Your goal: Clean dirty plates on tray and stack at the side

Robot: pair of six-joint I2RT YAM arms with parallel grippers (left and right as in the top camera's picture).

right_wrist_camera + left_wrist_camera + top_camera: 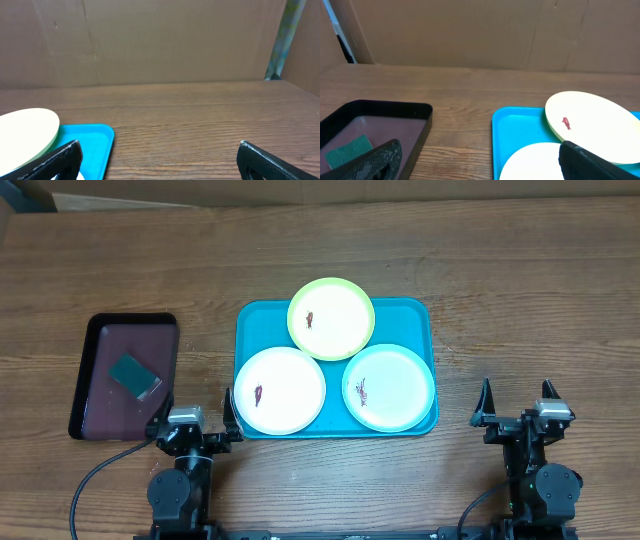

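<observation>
Brown wood-grain tabletop (500, 280) carries everything. At its near edge, left of centre, the left tool (196, 408) sits spread wide, pinching nothing; toward the near right corner the right tool (518, 405) is likewise spread and empty.

Just beyond the left tool, toward the left edge, lies a dark maroon tray (90, 380) with a black rim; a green pad (134, 375) rests inside it.

At the middle of the tabletop lies the turquoise tray (412, 320), its near left corner just beside the left tool. In its near left part sits the white-rimmed plate (280, 390); in its near right part, the aqua-rimmed plate (388, 387). Farther back, the lime-green-rimmed plate (331, 318) overhangs the tray's far rim, and its near edge laps over the other two; each plate bears a small dark red smear.

Along the far edge stands a cardboard wall (470, 30).
</observation>
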